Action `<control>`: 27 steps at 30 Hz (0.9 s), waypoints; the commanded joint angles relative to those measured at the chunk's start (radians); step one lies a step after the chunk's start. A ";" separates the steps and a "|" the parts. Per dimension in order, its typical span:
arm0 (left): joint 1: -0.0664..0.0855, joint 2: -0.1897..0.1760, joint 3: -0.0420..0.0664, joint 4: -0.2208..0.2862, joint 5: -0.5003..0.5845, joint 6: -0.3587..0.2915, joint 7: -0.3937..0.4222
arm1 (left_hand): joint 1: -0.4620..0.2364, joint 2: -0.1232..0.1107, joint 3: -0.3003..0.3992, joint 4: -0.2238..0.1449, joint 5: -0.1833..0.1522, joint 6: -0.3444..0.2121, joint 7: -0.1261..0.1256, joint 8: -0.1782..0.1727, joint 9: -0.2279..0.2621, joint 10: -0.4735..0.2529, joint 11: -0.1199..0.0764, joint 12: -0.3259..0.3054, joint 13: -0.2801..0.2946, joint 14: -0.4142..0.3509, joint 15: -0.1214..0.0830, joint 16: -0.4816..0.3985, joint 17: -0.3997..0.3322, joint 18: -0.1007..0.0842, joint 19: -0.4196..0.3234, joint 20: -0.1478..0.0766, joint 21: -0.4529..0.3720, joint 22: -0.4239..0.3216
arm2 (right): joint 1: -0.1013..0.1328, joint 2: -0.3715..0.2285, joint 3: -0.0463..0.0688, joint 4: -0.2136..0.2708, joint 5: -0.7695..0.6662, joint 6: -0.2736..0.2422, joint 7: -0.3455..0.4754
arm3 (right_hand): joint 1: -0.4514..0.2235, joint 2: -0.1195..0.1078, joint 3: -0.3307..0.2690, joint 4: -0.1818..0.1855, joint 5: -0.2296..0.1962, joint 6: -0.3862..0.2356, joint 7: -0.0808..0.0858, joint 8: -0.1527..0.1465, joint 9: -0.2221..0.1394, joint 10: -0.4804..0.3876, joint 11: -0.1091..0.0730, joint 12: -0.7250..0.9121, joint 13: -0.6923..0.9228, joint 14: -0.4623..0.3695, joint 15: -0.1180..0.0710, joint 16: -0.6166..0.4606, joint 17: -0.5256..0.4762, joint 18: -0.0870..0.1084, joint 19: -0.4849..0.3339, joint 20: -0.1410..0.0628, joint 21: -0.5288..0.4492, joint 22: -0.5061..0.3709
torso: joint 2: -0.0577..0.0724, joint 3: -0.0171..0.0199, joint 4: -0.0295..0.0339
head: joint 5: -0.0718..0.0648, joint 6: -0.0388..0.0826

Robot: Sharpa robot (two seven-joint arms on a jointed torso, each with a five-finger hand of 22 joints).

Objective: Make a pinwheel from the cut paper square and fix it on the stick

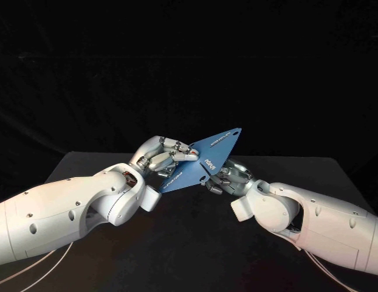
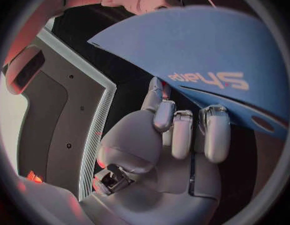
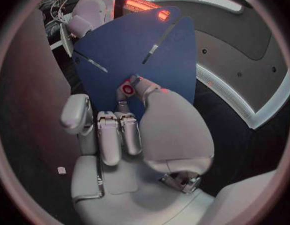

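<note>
The black table — matte, dark — bears one small white piece.

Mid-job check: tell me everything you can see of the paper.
The paper is a thin blue sheet with white Sharpa lettering, slits cut in toward its middle and a small hole near one tip. It is up off the table, tilted and slightly bowed, held between the left hand and the right hand.

One paper square is showing, seemingly carrying two slits. Two hands, the left hand and the right hand, are holding it over one desk.
</note>
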 commanded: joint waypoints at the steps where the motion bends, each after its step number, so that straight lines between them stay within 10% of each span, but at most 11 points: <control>1: 0.000 0.001 0.000 0.002 0.006 -0.003 0.006 | 0.010 0.004 0.015 -0.001 -0.001 0.032 -0.019 0.012 0.014 0.106 -0.045 0.311 0.311 0.106 -0.010 0.004 0.264 -0.021 0.024 -0.008 0.008 0.115 | 0.000 0.001 0.001 -0.001 -0.006 0.023 0.003 | 0.003 0.009 0.004 -0.001 0.002 0.010 -0.005 0.012 0.036 0.104 0.004 0.003 0.263 0.104 0.008 0.004 0.263 -0.008 -0.006 -0.001 -0.006 -0.002 | 0.000 -0.0002 -0.0002 | 0.000 -0.001; 17: 0.000 0.000 0.000 0.002 0.022 -0.015 0.009 | 0.010 0.004 0.026 -0.002 -0.001 0.037 -0.021 0.014 0.016 0.107 -0.046 0.312 0.313 0.106 -0.012 0.004 0.264 -0.022 0.027 -0.010 0.011 0.120 | 0.000 0.000 0.001 -0.009 -0.011 0.015 0.002 | -0.027 -0.001 0.000 -0.015 0.000 -0.025 0.008 -0.006 0.036 0.104 0.013 0.003 0.263 0.104 0.014 0.004 0.263 -0.004 -0.024 0.003 -0.020 -0.017 | 0.000 -0.0002 0.0001 | 0.001 -0.003; 27: 0.000 -0.002 0.000 0.000 0.024 -0.024 0.010 | 0.011 0.004 0.031 -0.004 -0.001 0.038 -0.021 0.015 0.017 0.107 -0.045 0.312 0.313 0.106 -0.012 0.004 0.264 -0.023 0.028 -0.010 0.012 0.123 | 0.000 -0.006 0.001 -0.007 -0.010 0.018 0.001 | -0.074 -0.024 -0.008 -0.041 -0.002 -0.143 0.058 -0.083 -0.003 0.104 0.058 0.003 0.263 0.104 0.054 0.004 0.263 0.003 -0.056 0.039 -0.044 -0.046 | 0.000 0.0001 -0.0006 | 0.004 -0.005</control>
